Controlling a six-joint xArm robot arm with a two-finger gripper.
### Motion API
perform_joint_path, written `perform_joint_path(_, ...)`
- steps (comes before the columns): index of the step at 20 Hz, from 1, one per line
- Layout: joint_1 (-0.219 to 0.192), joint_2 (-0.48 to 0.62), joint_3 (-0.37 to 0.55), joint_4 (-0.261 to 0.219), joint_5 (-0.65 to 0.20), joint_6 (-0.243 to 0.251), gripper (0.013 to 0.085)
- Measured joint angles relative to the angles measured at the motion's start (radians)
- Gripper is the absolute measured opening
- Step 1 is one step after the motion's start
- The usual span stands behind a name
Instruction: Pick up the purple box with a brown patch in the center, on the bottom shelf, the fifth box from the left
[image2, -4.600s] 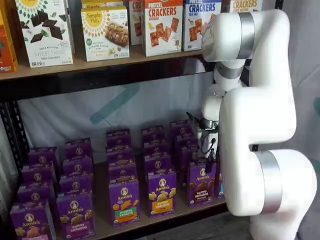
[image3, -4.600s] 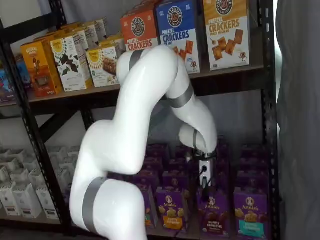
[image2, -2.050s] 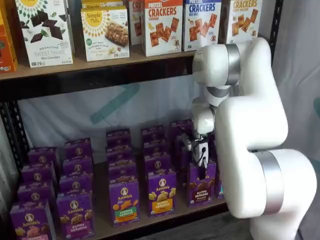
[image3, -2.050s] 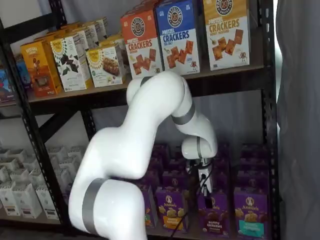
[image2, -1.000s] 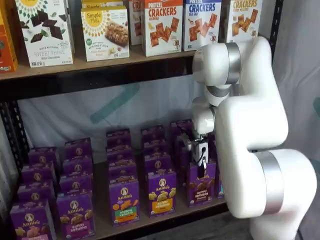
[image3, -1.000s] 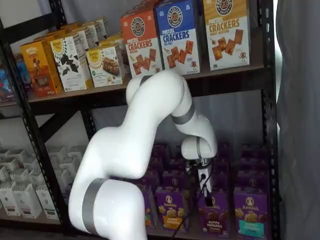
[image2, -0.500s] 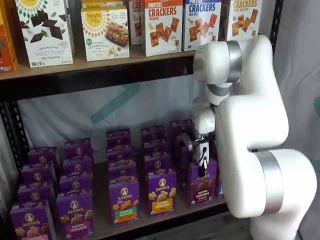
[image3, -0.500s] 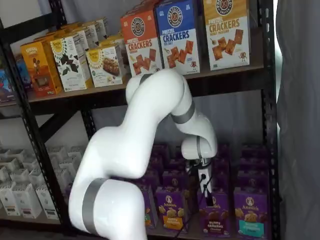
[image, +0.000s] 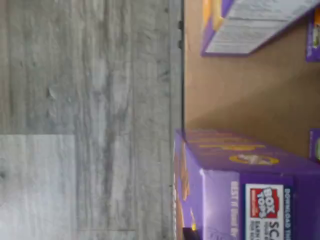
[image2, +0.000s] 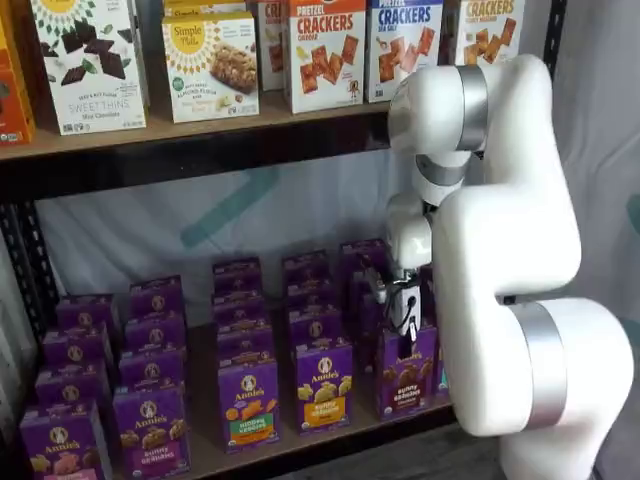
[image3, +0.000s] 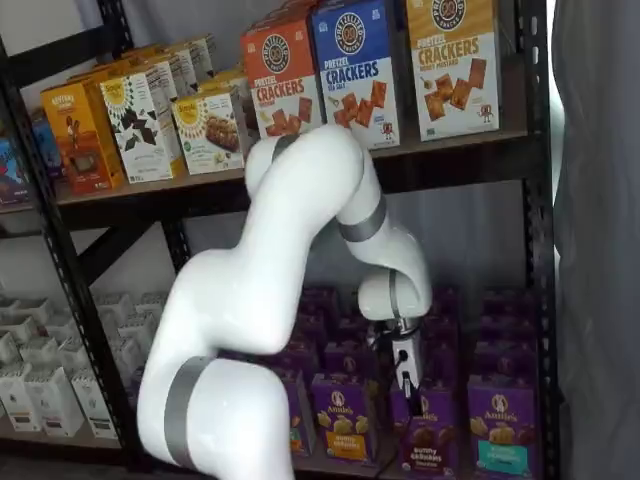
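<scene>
The purple box (image2: 406, 372) with dark brown cookies on its front stands at the front of the bottom shelf (image2: 205, 448), near the right end of the front row. My gripper (image2: 405, 338) comes down on the box's top edge and is shut on it. In both shelf views the box (image3: 430, 440) stands under the gripper (image3: 406, 392), and the fingertips show over the top of the box. The wrist view shows the box's purple top (image: 250, 192) with a Box Tops label, close up, over the brown shelf board (image: 240, 95).
A purple box with a yellow band (image2: 323, 386) stands just left of the held one, and one with a teal patch (image3: 500, 436) just right. More purple rows stand behind. Cracker boxes (image2: 326, 50) fill the higher shelf. My white arm (image2: 510, 300) fills the right side. Grey floor (image: 90, 120) lies before the shelf edge.
The fingers have closed on the purple box's top. Gripper and box have shifted slightly toward the shelf's front, and the arm's elbow has come down a little.
</scene>
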Motion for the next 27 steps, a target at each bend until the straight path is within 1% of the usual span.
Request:
perform_joint_path(2,0.000,-0.027,0.041,0.011,-0.010,-0.009,0.0290)
perform_joint_path(7,0.003,-0.111,0.158,0.063,-0.028,-0.053,0.0290)
perform_joint_path(9,0.007,-0.147,0.204,0.058,-0.030,-0.044,0.0290)
perform_joint_path(14,0.021,-0.244,0.320,0.018,-0.028,0.008,0.0290)
perform_joint_path(18,0.033,-0.315,0.404,0.006,-0.040,0.032,0.0290)
perform_joint_path(20,0.043,-0.352,0.445,0.012,-0.041,0.035,0.0290)
perform_joint_path(25,0.067,-0.442,0.540,0.053,-0.046,0.021,0.0290)
perform_joint_path(27,0.074,-0.469,0.566,0.057,-0.043,0.025,0.0290)
